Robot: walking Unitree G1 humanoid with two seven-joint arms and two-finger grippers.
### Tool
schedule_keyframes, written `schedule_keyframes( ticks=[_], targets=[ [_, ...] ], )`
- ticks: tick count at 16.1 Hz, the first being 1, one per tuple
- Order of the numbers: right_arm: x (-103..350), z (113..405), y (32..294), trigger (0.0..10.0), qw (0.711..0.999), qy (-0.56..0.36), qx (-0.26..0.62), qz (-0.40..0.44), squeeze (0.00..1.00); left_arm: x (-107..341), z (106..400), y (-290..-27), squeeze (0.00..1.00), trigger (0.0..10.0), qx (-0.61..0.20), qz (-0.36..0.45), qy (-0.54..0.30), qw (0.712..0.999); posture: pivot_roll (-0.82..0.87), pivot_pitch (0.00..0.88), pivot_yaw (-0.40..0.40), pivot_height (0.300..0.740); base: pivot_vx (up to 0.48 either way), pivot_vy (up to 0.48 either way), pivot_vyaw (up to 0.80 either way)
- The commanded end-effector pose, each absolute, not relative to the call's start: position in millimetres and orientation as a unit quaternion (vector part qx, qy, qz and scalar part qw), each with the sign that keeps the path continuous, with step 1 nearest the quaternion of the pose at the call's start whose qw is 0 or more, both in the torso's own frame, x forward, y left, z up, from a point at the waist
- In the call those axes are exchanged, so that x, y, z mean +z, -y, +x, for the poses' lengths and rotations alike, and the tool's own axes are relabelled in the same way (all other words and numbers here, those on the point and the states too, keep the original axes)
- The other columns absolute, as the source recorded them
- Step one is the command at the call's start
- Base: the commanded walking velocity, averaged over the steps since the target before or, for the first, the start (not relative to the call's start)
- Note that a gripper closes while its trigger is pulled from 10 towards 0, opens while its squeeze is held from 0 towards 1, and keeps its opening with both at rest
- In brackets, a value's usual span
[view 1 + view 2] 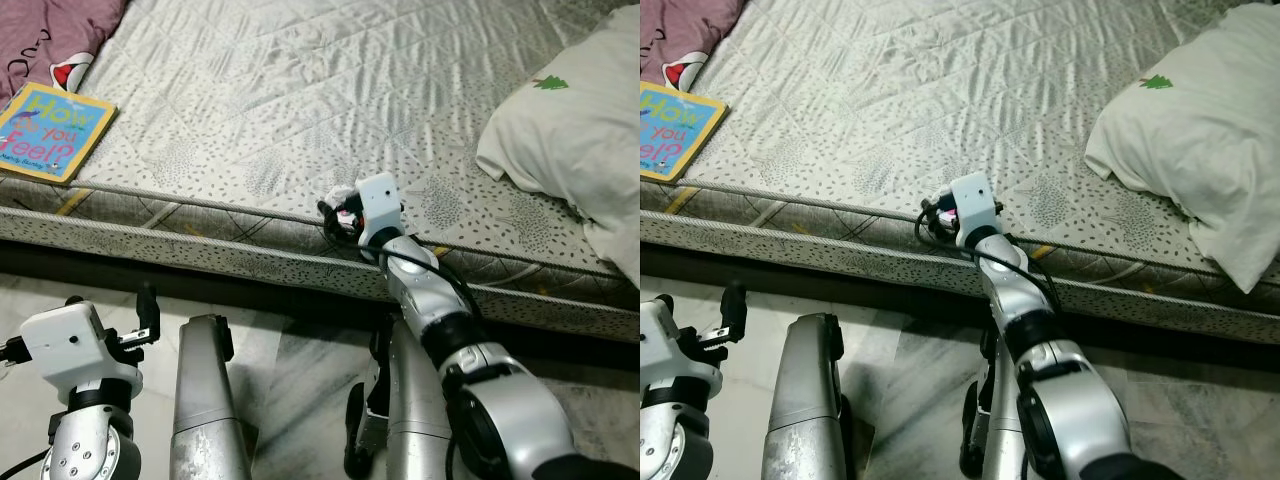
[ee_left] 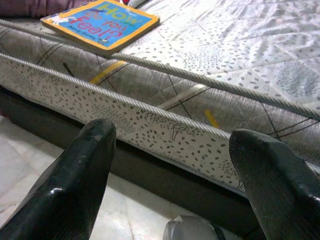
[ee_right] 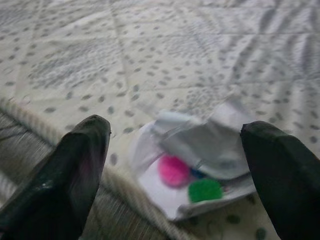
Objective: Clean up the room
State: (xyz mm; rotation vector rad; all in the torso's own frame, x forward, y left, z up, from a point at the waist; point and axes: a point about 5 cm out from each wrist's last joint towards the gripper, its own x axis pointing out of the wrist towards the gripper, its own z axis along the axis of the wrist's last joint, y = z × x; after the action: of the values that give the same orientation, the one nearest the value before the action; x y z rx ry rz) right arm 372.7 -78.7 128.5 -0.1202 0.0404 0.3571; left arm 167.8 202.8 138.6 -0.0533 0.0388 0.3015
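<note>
Right gripper (image 3: 172, 182), fingers wide, hovered at a crumpled wrapper (image 3: 200, 165) on the mattress (image 1: 300, 90) edge. Left gripper (image 2: 172, 175) wide, low beside mattress. Book (image 1: 50, 130) read "How do you Feel?".

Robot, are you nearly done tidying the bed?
Not nearly. Nothing looks put away yet. In hand: my right gripper is open at the mattress edge, fingers on either side of a crumpled wrapper with pink and green bits, not yet gripped. Left to do: the book lies at the bed's corner and the pillow sits askew. My left gripper waits open below.
</note>
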Motion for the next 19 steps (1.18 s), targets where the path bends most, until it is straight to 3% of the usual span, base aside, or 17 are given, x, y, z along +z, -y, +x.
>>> schedule_keyframes(
  ticks=[1, 9, 10, 11, 19],
  targets=[
    [130.8, 374.5, 78.2, 10.0, 0.984, -0.015, 0.168, -0.054, 0.00, 140.1, 164.3, -203.5, 0.00, 10.0, 0.154, -0.017, -0.024, 0.988, 0.35, 0.258, -0.054, 0.489, 0.000, 0.000, 0.00],
    [126.7, 378.7, 59.6, 10.0, 0.986, -0.044, 0.124, -0.099, 0.00, 140.2, 164.8, -202.3, 0.00, 10.0, 0.159, -0.012, -0.037, 0.987, 0.37, 0.276, -0.049, 0.489, 0.000, 0.000, 0.00],
    [123.4, 378.1, 59.9, 6.3, 0.985, -0.052, 0.116, -0.115, 0.00, 140.3, 164.5, -202.3, 0.00, 10.0, 0.159, -0.012, -0.038, 0.986, 0.37, 0.277, -0.052, 0.489, 0.000, 0.000, 0.00],
    [121.5, 378.0, 61.9, 0.1, 0.984, -0.057, 0.106, -0.129, 0.00, 139.9, 164.0, -202.7, 0.00, 10.0, 0.161, -0.012, -0.039, 0.986, 0.37, 0.277, -0.053, 0.489, 0.000, 0.000, 0.00],
    [116.8, 379.5, 73.2, 0.0, 0.977, -0.068, 0.073, -0.187, 0.00, 138.1, 167.7, -201.4, 0.00, 10.0, 0.164, -0.015, -0.043, 0.985, 0.37, 0.271, -0.058, 0.489, 0.000, 0.000, 0.00]
  ],
)
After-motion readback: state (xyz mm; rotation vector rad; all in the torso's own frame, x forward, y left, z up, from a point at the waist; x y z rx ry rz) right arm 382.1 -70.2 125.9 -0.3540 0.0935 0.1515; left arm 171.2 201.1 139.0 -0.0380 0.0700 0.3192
